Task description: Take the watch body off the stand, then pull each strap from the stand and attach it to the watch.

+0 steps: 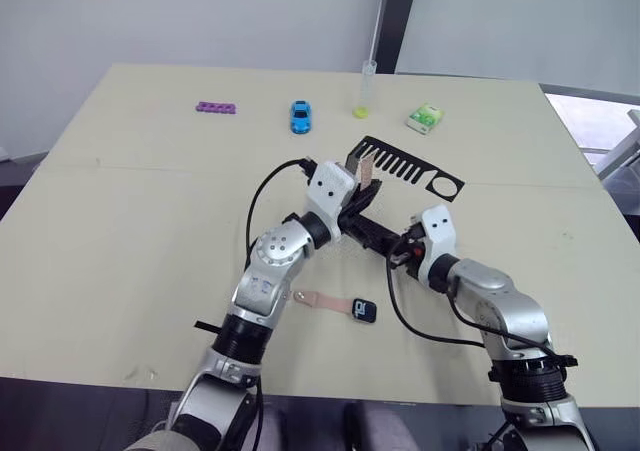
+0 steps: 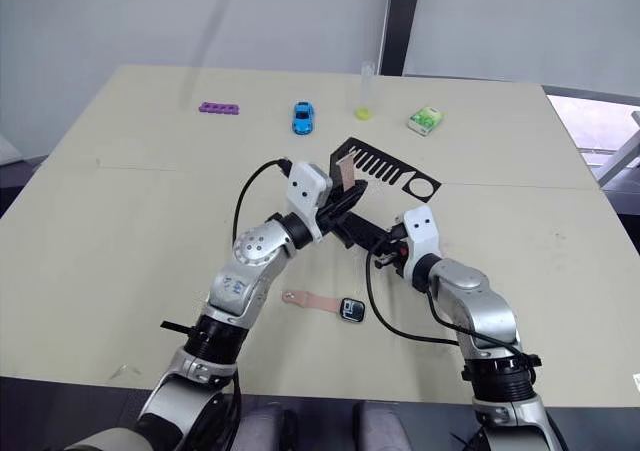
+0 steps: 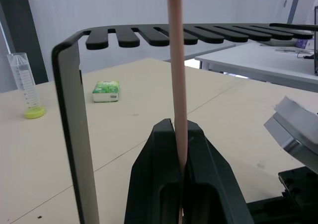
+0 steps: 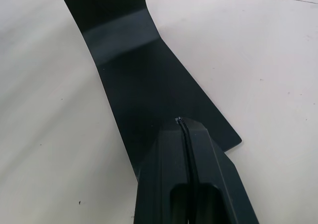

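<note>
- Two tools work at the stand (image 1: 405, 166) mid-tabletop (image 1: 120, 221); the stand is upright, its comb-slotted top arm ending in a ring hole at the far right.
- Left tool (image 3: 180, 134) is clenched on a strap (image 3: 176, 70) – the pink-tan band stands upright by the comb arm, pinched between the black fingers (image 3: 159, 154) just below the comb. In the head view this strap (image 1: 366, 170) shows at the upright end of the stand.
- Right tool (image 4: 185, 127) sits low on the stand's flat base (image 4: 144, 80), fingers closed together with the thin sheet's edge at their tips – apparently pressing or gripping the base; the exact contact is hard to tell.
- Watch body (image 1: 364, 310) lies flat on the tabletop, off the stand, near the front edge between the two arms, screen up.
- Other strap (image 1: 322, 299) lies flat beside the watch body, one end touching it on the robot's left side; whether it is actually latched on cannot be told.
- Far side of the tabletop: purple comb-like piece (image 1: 215, 107), blue toy car (image 1: 300, 117), clear tube with yellow-green base (image 1: 366, 89), green-white box (image 1: 425, 119) – all well apart from the stand.
</note>
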Controlling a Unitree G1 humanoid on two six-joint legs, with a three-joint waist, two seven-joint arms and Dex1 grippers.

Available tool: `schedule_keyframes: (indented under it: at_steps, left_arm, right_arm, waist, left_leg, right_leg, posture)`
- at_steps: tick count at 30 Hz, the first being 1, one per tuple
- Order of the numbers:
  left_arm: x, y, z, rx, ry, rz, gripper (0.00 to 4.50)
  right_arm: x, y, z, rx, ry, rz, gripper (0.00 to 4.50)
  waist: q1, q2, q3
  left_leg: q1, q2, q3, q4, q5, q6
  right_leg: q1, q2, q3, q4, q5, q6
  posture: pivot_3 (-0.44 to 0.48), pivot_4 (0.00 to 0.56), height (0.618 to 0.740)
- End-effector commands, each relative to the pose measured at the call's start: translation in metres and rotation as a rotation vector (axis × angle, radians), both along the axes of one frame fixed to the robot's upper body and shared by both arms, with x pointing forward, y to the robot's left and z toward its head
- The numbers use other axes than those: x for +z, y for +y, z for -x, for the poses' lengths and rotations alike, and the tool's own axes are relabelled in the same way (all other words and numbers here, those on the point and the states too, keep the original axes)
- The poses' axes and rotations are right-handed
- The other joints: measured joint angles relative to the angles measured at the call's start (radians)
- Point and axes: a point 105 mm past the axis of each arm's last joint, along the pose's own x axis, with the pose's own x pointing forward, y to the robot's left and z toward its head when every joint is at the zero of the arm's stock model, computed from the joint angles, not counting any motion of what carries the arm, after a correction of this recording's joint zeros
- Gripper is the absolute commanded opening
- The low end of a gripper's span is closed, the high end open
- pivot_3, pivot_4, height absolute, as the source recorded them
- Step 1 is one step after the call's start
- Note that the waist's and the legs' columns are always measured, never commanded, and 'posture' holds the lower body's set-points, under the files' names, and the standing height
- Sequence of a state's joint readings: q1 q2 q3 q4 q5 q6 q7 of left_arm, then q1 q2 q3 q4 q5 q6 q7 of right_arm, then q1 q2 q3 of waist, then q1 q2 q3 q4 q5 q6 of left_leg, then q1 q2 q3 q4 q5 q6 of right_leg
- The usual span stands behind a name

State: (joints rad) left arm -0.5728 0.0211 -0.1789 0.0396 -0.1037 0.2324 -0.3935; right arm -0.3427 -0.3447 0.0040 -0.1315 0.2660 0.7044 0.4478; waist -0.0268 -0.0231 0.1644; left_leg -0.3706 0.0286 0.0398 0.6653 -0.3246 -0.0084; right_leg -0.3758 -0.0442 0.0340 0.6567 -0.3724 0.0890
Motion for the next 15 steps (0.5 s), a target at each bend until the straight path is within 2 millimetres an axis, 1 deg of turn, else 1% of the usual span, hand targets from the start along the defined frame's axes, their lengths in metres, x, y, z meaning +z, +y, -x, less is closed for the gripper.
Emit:
schedule_keyframes:
  at_steps: [1,4,6,10,11,13,14,15]
  left_arm:
    - [0.011,0.003,0.010,-0.048,-0.028,0.036,0.04]
    - [0.008,0.008,0.014,-0.092,-0.019,0.013,0.04]
    - [0.007,0.015,0.017,-0.149,0.023,0.015,0.04]
    - [0.006,0.026,0.031,-0.332,0.140,0.012,0.04]
    - [0.007,0.029,0.035,-0.387,0.171,0.009,0.04]
    - [0.008,0.035,0.044,-0.498,0.247,0.008,0.04]
    - [0.009,0.037,0.047,-0.543,0.271,0.008,0.04]
    - [0.010,0.039,0.050,-0.588,0.295,0.005,0.04]
  right_arm:
    - [-0.025,-0.011,0.003,-0.048,0.087,0.039,0.00]
    - [-0.021,-0.011,0.001,-0.038,0.055,0.047,0.00]
    - [-0.015,-0.011,0.002,-0.035,0.025,0.035,0.00]
    - [0.011,-0.008,0.010,0.004,-0.088,0.001,0.00]
    - [0.019,-0.009,0.015,0.024,-0.118,0.000,0.00]
    - [0.033,-0.009,0.035,0.085,-0.165,-0.015,0.00]
    - [0.040,-0.008,0.046,0.122,-0.175,-0.046,0.00]
    - [0.048,-0.007,0.059,0.156,-0.181,-0.112,0.00]
  waist:
    - [0.000,0.000,0.000]
    - [0.000,0.000,0.000]
    - [0.000,0.000,0.000]
    - [-0.001,0.001,0.000]
    - [-0.001,0.001,0.001]
    - [0.002,0.003,0.002]
    - [0.002,0.003,0.002]
    - [0.003,0.003,0.002]
  left_leg:
    - [0.000,0.000,0.000,0.000,0.000,0.000]
    - [0.000,0.000,0.000,0.000,0.000,0.000]
    - [0.000,0.000,0.000,0.000,0.000,0.000]
    - [0.000,0.000,0.000,-0.001,0.000,0.000]
    - [-0.001,0.000,0.000,-0.001,0.000,0.000]
    - [-0.002,0.000,0.000,-0.001,0.000,0.000]
    - [-0.002,0.000,-0.001,-0.001,0.000,0.000]
    - [-0.002,0.000,-0.002,-0.001,0.000,0.000]
  right_leg:
    - [0.000,0.000,0.000,0.000,0.000,0.000]
    - [0.000,0.000,0.000,0.000,0.000,0.000]
    - [0.000,0.000,0.000,0.000,0.000,0.000]
    - [0.000,0.000,0.000,0.000,0.000,0.000]
    - [-0.001,0.000,0.000,-0.001,0.000,0.000]
    - [-0.001,0.000,0.000,-0.001,0.000,0.000]
    - [-0.001,0.000,-0.001,-0.002,0.000,0.000]
    - [-0.001,0.000,-0.001,-0.002,0.000,0.000]
  posture:
    - [0.000,0.150,0.740]
    - [0.000,0.150,0.740]
    - [0.000,0.150,0.740]
    - [0.000,0.150,0.740]
    - [0.000,0.150,0.740]
    - [0.000,0.150,0.740]
    - [0.000,0.150,0.740]
    - [0.000,0.150,0.740]
